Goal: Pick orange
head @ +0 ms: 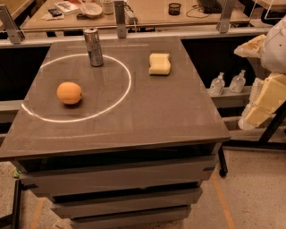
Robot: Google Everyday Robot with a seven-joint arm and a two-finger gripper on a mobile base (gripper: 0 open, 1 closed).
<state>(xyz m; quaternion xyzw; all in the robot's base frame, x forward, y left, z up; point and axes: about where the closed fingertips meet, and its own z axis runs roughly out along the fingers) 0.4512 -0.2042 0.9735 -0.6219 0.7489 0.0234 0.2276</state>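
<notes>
**Orange on the table, claw off to the right**

The orange (69, 93) sits on the left part of the dark table (156, 116), inside a thin white ring (129, 82) marked on the top. It lies toward the ring's left side, touching nothing but the table, with bare surface all round it.

A metal can (93, 47) stands upright at the far edge of the ring, behind the orange and a little to its right, well apart from it. A pale yellow sponge (160, 64) lies flat outside the ring, to the right of the can and near the table's far right corner.

The claw (263, 100) is at the right edge of the view, beyond the table's right side and higher than its top, among the arm's pale cream and white parts. It is well apart from the orange, with the whole width of the table between them, and it holds nothing that can be seen. It is open.

Below the table top, grey drawer fronts (120, 176) are stacked one under another. On a low shelf to the right of the table, between it and the arm, stand two small clear bottles (217, 83) side by side. Behind the table runs a wooden desk (147, 15) carrying a pale bowl (91, 9) and a dark cup (174, 8), along with other small items too unclear to name.
</notes>
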